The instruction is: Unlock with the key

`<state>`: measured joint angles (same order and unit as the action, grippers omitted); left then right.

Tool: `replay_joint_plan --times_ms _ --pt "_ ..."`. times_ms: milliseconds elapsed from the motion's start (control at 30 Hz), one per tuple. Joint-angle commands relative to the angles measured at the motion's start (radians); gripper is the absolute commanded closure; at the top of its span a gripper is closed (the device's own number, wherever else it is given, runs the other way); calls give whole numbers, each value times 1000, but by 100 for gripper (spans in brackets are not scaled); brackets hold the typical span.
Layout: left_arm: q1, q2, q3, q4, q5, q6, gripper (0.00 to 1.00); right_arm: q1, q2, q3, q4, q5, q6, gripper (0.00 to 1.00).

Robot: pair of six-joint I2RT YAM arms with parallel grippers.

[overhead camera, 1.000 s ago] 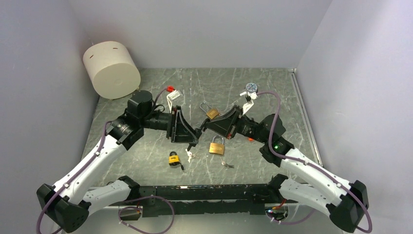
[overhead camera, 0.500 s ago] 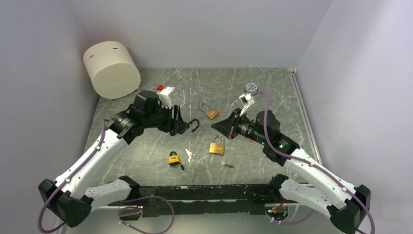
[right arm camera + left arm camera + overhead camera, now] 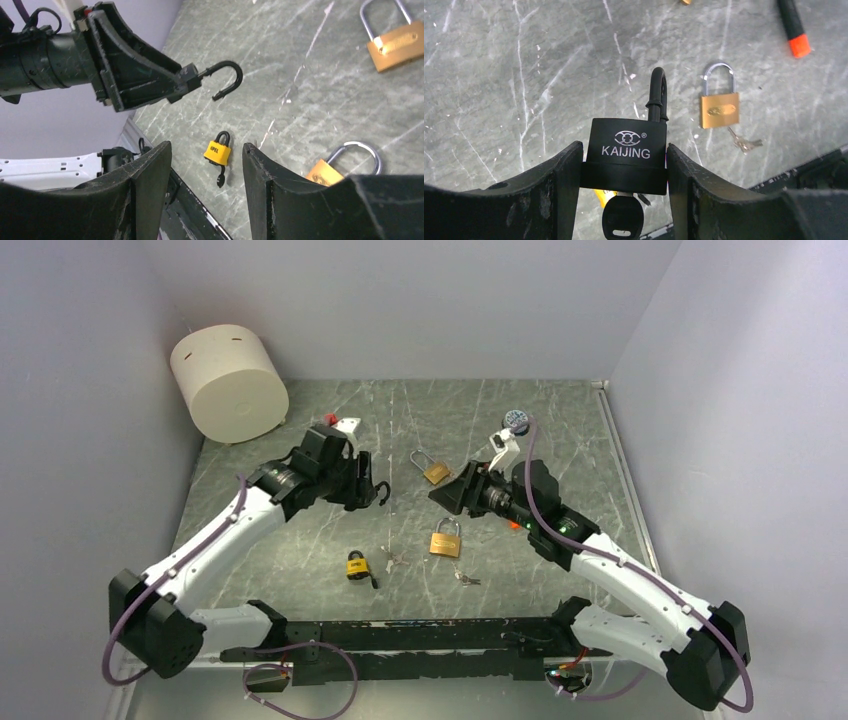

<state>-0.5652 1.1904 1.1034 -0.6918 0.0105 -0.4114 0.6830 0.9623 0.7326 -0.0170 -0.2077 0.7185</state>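
At the left, my left pincer point(image 3: 368, 494) pinches the matte black metal padlock point(image 3: 626, 147) by its two sides, lifted above the grey marble-patterned table point(image 3: 300, 550); the black-headed key point(image 3: 622, 220) sits in the bottom of it, deep between the fingers; the curved black shackle point(image 3: 227, 79) shows one end free, so I judge the lock is already sprung, or nearly. To do this step well, I would hold the body firm and level, bring the other pincer flat onto the key head, and turn without pulling; the head is close to the palm, so the reach looks tight. On the body I read "KAIJING" in white, under a round logo with an ® mark. Further right, on the table, lie a small yellow padlock point(image 3: 355, 565), a loose pair of silver keys point(image 3: 393, 560) and a brass padlock with steel shackle point(image 3: 445, 543); their print is too small to read. The right pincer point(image 3: 440, 494) is spread wide and holds nothing.
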Motion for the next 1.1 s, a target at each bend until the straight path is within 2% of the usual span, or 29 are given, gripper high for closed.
replay_joint_plan --times_ms 0,100,233,367,500,633,833,900,967,1067 --pt "-4 85 -16 170 -147 -68 98 -6 -30 -60 69 10 87 43" --pt "1 175 -1 213 -278 -94 97 -7 -45 -95 73 9 116 43" --pt "58 307 65 200 -307 -131 97 -6 -69 -125 29 27 130 43" --pt "108 394 58 263 -335 -117 98 -7 -105 -167 -3 57 132 43" --pt "138 465 27 288 -485 -168 97 -13 -107 -187 -19 63 132 42" --pt "180 507 -11 359 -456 -207 96 -25 -79 -155 -111 63 132 43" --pt "212 600 32 323 -489 -223 72 -27 -89 -154 -172 87 131 43" --pt "212 618 34 326 -486 -214 61 -28 -94 -156 -186 86 128 43" --pt "214 623 27 339 -488 -207 44 -28 -103 -154 -199 81 116 43" --pt "217 617 29 331 -486 -192 28 -28 -111 -143 -238 109 93 43"
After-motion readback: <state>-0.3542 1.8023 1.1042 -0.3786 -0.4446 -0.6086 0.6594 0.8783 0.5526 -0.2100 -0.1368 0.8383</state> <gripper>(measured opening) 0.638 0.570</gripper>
